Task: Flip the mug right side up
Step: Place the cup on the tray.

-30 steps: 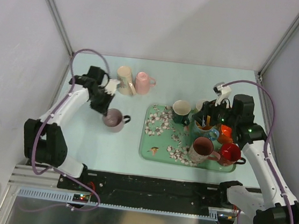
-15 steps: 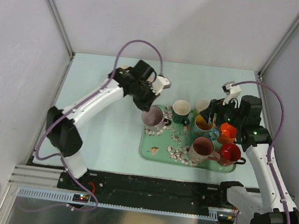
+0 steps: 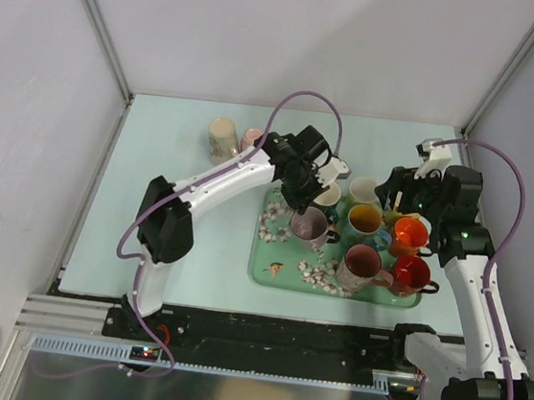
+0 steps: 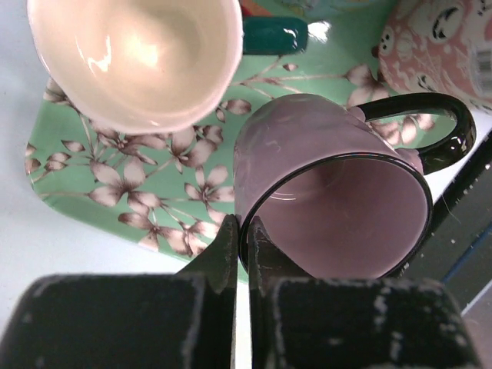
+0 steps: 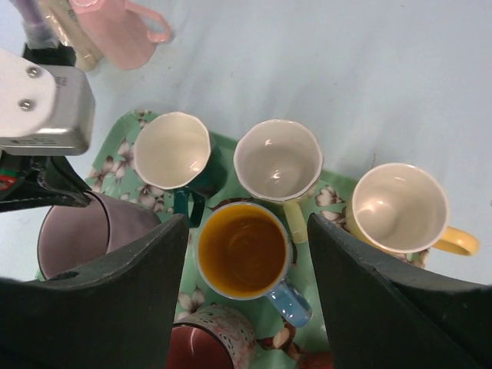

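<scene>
A purple mug with a black handle is mouth up over the flowered green tray, handle pointing right. My left gripper is shut on its rim; in the left wrist view the fingertips pinch the near rim of the mug. I cannot tell whether the mug rests on the tray. My right gripper is open and empty above the tray's far right. In the right wrist view it hangs over a blue mug with an orange inside.
Several upright mugs stand on the tray: green, white, orange, red, patterned. A cream mug and a pink mug stand mouth down on the table behind the tray.
My left gripper has carried the purple mug rightward from the left of the table onto the tray area. My right gripper has drawn back and up a little.
</scene>
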Tool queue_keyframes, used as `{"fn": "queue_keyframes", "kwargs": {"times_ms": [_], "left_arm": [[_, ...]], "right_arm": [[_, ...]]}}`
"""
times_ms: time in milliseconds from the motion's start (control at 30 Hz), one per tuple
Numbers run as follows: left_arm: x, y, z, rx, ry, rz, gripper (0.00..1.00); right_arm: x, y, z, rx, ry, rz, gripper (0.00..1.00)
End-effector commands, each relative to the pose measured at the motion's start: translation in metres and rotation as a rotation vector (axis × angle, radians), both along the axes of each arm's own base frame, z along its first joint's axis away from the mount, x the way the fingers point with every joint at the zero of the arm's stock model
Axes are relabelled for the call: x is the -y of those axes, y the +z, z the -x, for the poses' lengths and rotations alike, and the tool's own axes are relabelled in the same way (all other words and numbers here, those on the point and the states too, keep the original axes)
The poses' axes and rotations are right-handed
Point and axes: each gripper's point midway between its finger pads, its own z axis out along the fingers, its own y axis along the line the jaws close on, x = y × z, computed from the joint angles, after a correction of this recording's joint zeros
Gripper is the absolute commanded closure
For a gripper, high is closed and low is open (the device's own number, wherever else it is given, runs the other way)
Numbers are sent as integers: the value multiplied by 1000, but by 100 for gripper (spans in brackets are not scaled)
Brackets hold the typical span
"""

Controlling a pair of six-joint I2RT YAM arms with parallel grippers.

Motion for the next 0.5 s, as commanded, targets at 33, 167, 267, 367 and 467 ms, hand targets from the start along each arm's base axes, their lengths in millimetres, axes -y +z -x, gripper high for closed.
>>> {"fn": "queue_keyframes", "kwargs": {"times_ms": [33, 167, 267, 367, 467], "left_arm": [[28, 10, -9, 36, 29, 52, 100], [36, -4, -10, 43, 33, 22, 100], [39, -11, -12, 52, 38, 4, 100], [38, -17, -14, 53, 46, -11, 100], [39, -19, -15, 52, 45, -14, 99]], "right_arm": [[11, 21, -10, 53, -53, 13, 32], [8, 20, -11, 44, -41, -5, 31], [6, 19, -12, 38, -34, -12, 32], [5, 18, -14, 36, -28, -21, 31], [4, 19, -15, 41, -23, -25, 32]]}}
